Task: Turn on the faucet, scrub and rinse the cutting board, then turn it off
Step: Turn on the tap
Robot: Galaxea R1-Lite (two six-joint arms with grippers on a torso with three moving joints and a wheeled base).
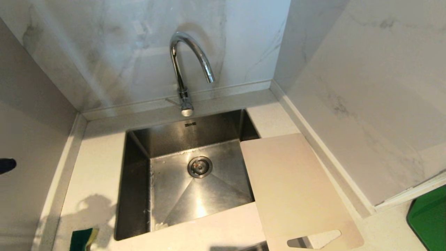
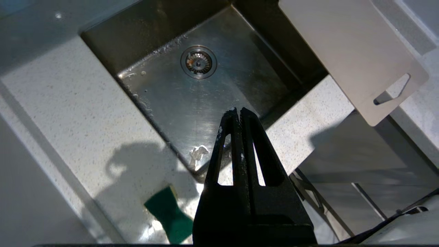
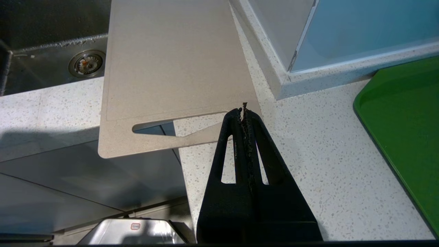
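Observation:
The chrome gooseneck faucet (image 1: 188, 66) stands behind the steel sink (image 1: 139, 195), with no water running from its spout. The pale beige cutting board (image 1: 292, 188) lies flat on the counter right of the sink, one edge over the basin and its handle slot past the counter's front edge. It shows again as the board (image 2: 346, 44) and the board (image 3: 171, 58) in the wrist views. My left gripper (image 2: 237, 110) is shut and empty, hanging above the sink's near corner. My right gripper (image 3: 242, 111) is shut and empty, above the counter beside the board's handle end. Only the tip of my left gripper shows in the head view, at the left edge.
A green-and-yellow sponge (image 1: 83, 239) lies on the counter at the sink's front left; it shows as the sponge (image 2: 169, 214) near my left gripper. A green slab (image 1: 430, 216) sits at the far right. Marble walls (image 1: 366, 87) close in behind and on the right.

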